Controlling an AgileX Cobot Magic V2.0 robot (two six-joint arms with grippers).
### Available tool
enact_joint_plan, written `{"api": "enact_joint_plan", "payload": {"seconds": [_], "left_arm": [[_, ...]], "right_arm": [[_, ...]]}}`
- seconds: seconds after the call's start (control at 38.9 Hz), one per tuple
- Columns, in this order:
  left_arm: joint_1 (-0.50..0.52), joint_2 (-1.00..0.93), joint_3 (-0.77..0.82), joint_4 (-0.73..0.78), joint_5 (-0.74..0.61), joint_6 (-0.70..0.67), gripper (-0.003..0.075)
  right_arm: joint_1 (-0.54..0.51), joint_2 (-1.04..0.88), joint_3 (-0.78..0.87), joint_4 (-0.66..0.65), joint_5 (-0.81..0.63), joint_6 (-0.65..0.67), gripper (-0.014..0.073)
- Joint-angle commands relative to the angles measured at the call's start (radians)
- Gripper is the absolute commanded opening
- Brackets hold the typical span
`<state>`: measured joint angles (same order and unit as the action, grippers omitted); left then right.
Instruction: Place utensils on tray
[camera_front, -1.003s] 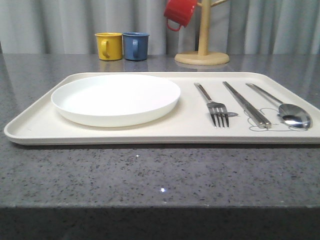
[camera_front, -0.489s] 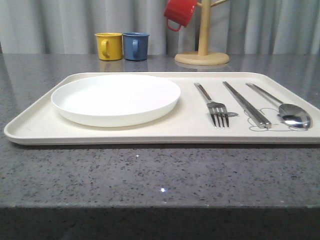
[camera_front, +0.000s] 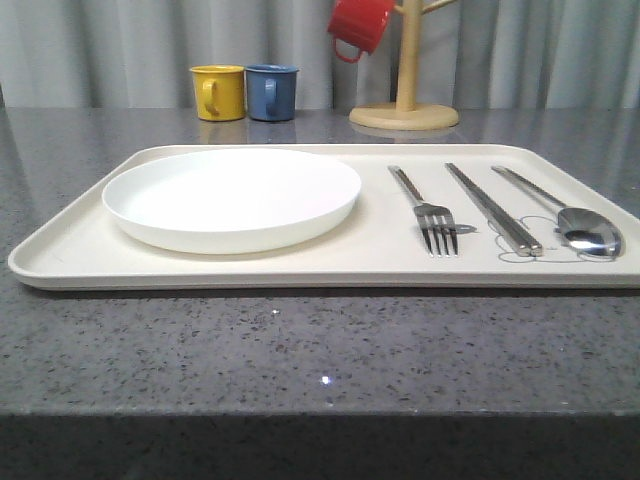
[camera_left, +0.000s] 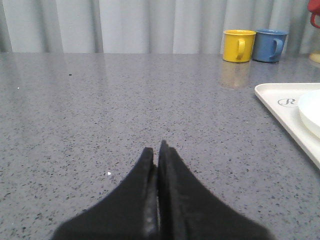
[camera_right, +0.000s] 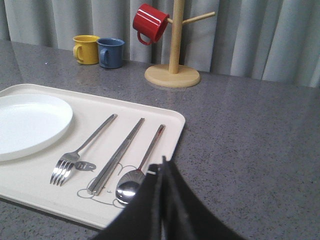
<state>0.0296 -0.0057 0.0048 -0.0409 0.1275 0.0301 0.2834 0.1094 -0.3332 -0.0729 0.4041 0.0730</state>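
Observation:
The cream tray lies across the grey table. On it sit the white plate at the left, then the fork, the chopsticks and the spoon side by side at the right. In the right wrist view the fork, chopsticks and spoon rest on the tray, and my right gripper is shut and empty, just off the tray's right edge near the spoon's bowl. My left gripper is shut and empty over bare table, left of the tray.
A yellow mug and a blue mug stand behind the tray. A wooden mug tree with a red mug hanging on it stands at the back centre. Grey curtains close the background.

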Motion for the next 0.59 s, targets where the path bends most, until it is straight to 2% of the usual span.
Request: {"api": "enact_joint_plan", "payload": {"seconds": [0.0, 0.1, 0.26, 0.57], "left_arm": [[0.002, -0.023, 0.002, 0.000, -0.079, -0.009, -0.0018], [0.002, -0.023, 0.002, 0.000, -0.079, -0.009, -0.0018], [0.002, -0.023, 0.002, 0.000, -0.079, -0.009, -0.0018], [0.002, -0.023, 0.002, 0.000, -0.079, -0.009, -0.0018]], "right_arm": [[-0.002, 0.009, -0.016, -0.026, -0.092, -0.008, -0.0120], [-0.031, -0.007, 0.031, -0.027, -0.136, -0.008, -0.0120], [-0.161, -0.068, 0.170, -0.026, -0.257, -0.008, -0.0120], [-0.320, -0.137, 0.357, -0.017, -0.300, -0.008, -0.0120]]}}
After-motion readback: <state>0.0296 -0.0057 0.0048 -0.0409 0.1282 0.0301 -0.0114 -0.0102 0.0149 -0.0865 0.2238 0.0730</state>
